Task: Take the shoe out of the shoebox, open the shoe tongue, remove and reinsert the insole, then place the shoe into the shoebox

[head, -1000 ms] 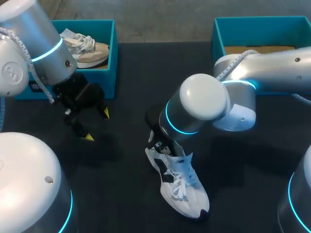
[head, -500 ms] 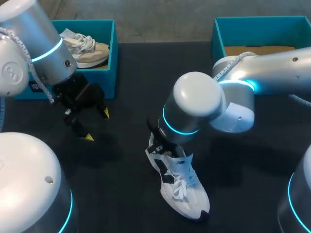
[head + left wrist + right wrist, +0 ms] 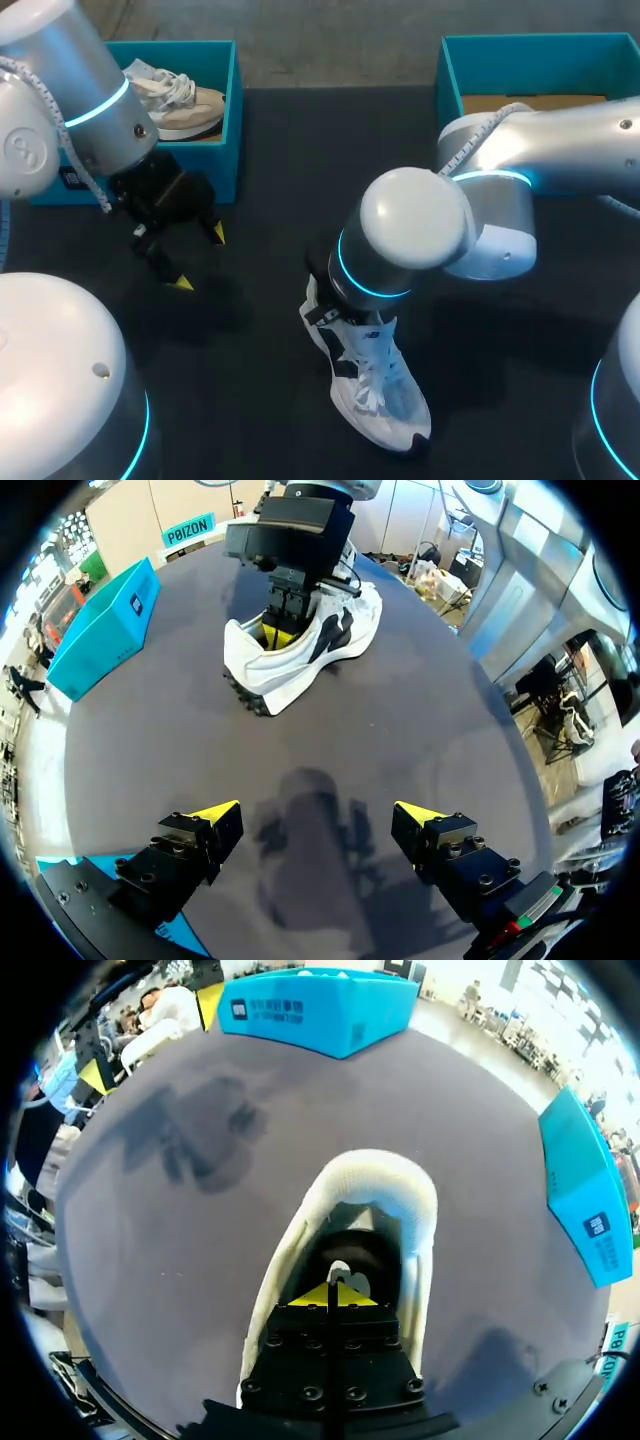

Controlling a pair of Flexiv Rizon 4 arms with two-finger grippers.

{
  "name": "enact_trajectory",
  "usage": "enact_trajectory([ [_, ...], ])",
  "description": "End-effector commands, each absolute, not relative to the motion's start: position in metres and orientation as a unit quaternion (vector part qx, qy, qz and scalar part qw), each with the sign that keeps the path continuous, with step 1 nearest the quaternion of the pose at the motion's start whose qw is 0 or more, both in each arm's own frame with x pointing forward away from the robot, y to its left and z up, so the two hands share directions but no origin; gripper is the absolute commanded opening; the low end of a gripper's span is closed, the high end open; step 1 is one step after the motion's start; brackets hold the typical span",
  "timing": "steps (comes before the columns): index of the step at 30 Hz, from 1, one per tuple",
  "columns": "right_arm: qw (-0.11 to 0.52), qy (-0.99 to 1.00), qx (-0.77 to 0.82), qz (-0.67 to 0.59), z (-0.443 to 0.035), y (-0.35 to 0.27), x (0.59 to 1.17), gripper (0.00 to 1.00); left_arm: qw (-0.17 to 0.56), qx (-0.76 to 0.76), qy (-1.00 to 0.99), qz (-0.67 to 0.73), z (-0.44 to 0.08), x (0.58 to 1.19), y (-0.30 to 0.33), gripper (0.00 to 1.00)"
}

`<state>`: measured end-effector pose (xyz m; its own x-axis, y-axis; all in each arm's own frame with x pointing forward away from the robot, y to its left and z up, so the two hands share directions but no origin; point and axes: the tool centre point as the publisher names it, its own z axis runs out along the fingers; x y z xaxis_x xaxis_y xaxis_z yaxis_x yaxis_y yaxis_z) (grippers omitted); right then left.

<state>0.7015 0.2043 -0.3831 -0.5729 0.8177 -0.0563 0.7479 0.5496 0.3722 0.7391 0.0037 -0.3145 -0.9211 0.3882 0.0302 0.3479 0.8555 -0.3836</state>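
Observation:
A white shoe with black trim (image 3: 372, 385) lies on the black table, toe toward the front edge. My right arm (image 3: 400, 240) stands over its heel. In the right wrist view my right gripper (image 3: 330, 1296) is shut, its yellow tips together and pushed down into the shoe's mouth, inside the white collar (image 3: 372, 1175) and over the dark insole (image 3: 352, 1248). Whether it pinches anything is hidden. My left gripper (image 3: 198, 258) hangs open above bare table to the shoe's left, holding nothing. The left wrist view shows the shoe (image 3: 310, 655) ahead of the left gripper (image 3: 318, 816).
A teal shoebox (image 3: 228, 110) at the back left holds a beige shoe (image 3: 180, 100). A second teal shoebox (image 3: 450, 70) at the back right shows only its cardboard floor. Bare black table lies between the boxes and around the white shoe.
My right arm's wrist has shifted slightly to the right and down over the shoe's heel. The shoe has barely moved. My left arm has stayed still.

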Motion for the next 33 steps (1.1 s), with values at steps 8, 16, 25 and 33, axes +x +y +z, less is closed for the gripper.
enact_trajectory([
  [8, 0.088, 0.874, 0.46, 0.129, -0.379, 0.195, 0.701, 0.0, 0.052, -0.191, -0.962, 0.188, -0.314, 0.738, 0.004, 1.0],
  [16, 0.068, 0.874, 0.473, 0.088, -0.376, 0.191, 0.682, 0.0, 0.052, -0.191, -0.962, 0.188, -0.314, 0.738, 0.004, 1.0],
  [25, 0.06, 0.872, 0.481, 0.067, -0.374, 0.19, 0.671, 0.0, 0.052, -0.191, -0.962, 0.188, -0.314, 0.738, 0.004, 1.0],
  [33, 0.039, 0.875, 0.475, 0.087, -0.401, 0.187, 0.676, 0.0, 0.052, -0.191, -0.962, 0.188, -0.314, 0.738, 0.004, 1.0],
])
